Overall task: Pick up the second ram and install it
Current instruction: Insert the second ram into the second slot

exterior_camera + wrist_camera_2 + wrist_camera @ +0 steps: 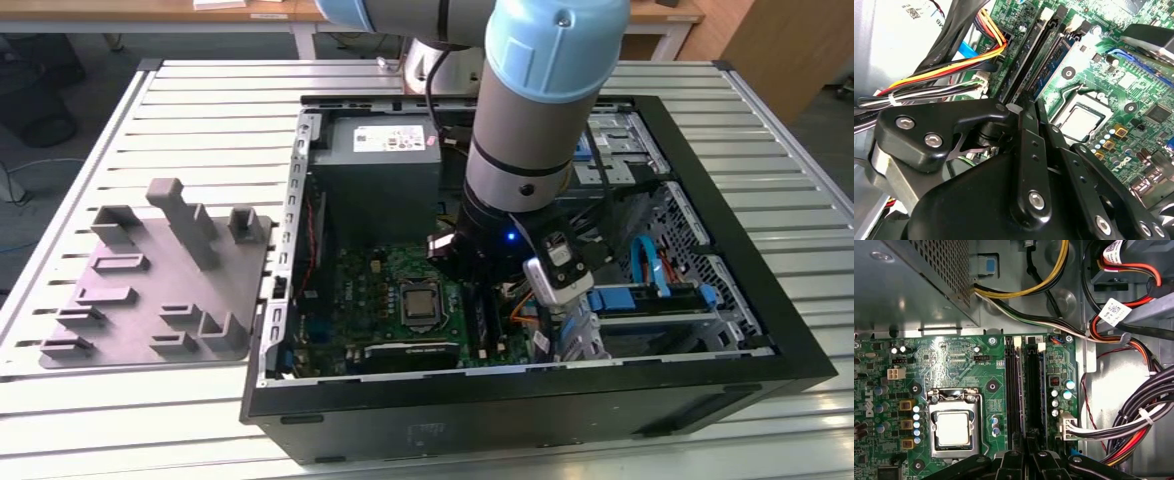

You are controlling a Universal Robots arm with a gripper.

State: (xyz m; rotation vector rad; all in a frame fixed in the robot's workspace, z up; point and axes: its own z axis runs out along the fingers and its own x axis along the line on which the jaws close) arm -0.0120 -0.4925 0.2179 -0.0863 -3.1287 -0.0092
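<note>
While the gripper point(1029, 107) stands low over the motherboard's memory slots point(1024, 390), fingers closed edge-on along what looks like the second ram point(1051, 65), seating is in hand — pressing home calls for square alignment.

Even, soft light falls from above in the exterior view; the slatted tabletop point(160, 110) reads bright, while the inside of the computer case point(747, 330) sits in shadow under the arm. In both wrist views the motherboard point(954, 365) is evenly lit and sharp. The processor's metal lid point(954, 429) shows mild glare. The black gripper point(1026, 107) linkage close to the lens looks slightly soft.
</note>
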